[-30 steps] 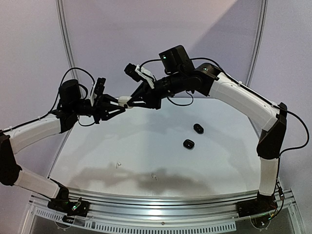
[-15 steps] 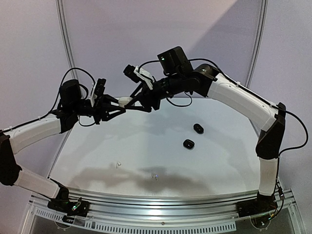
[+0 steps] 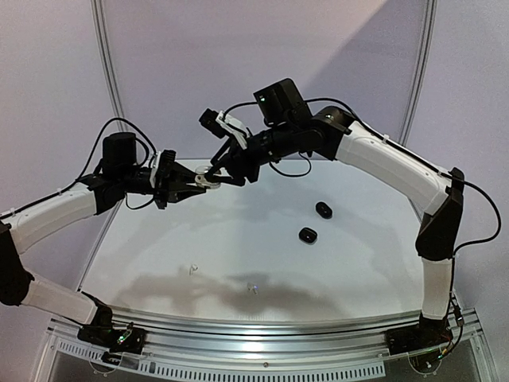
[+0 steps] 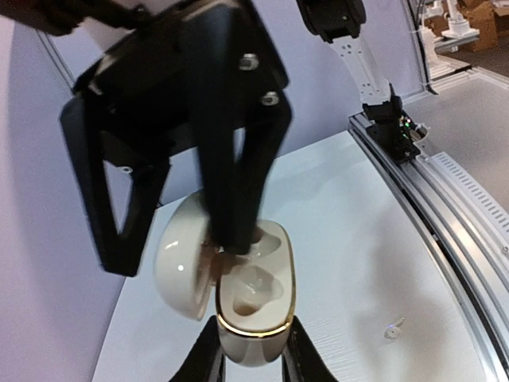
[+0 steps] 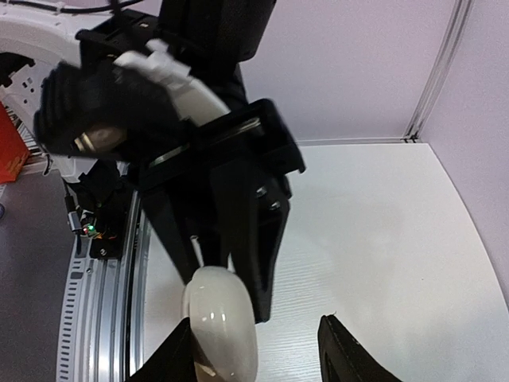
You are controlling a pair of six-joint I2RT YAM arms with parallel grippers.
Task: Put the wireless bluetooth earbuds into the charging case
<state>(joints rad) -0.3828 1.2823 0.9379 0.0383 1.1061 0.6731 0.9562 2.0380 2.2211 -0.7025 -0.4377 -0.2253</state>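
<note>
Charging case (image 4: 250,314) is sitting in my left hand (image 4: 251,354), fingers pinching its base from both sides, lid hanging open toward the left of the wrist frame. I'm holding it in the air, upper middle of the overhead frame, above the far part of the desk (image 3: 358,263). My right hand (image 4: 176,255) is reaching in from the right side of the overhead frame, jaws standing apart, not clamping. One fingertip is touching the case's open tray by the hinge. No bud is sitting in the tray. First white earbud (image 3: 192,269) is lying on the desk lower left of centre, second white earbud (image 3: 252,287) at bottom centre, both well apart from the case. Upper black pod (image 3: 323,209) and lower black pod (image 3: 307,235) are resting right of centre, near each other.
</note>
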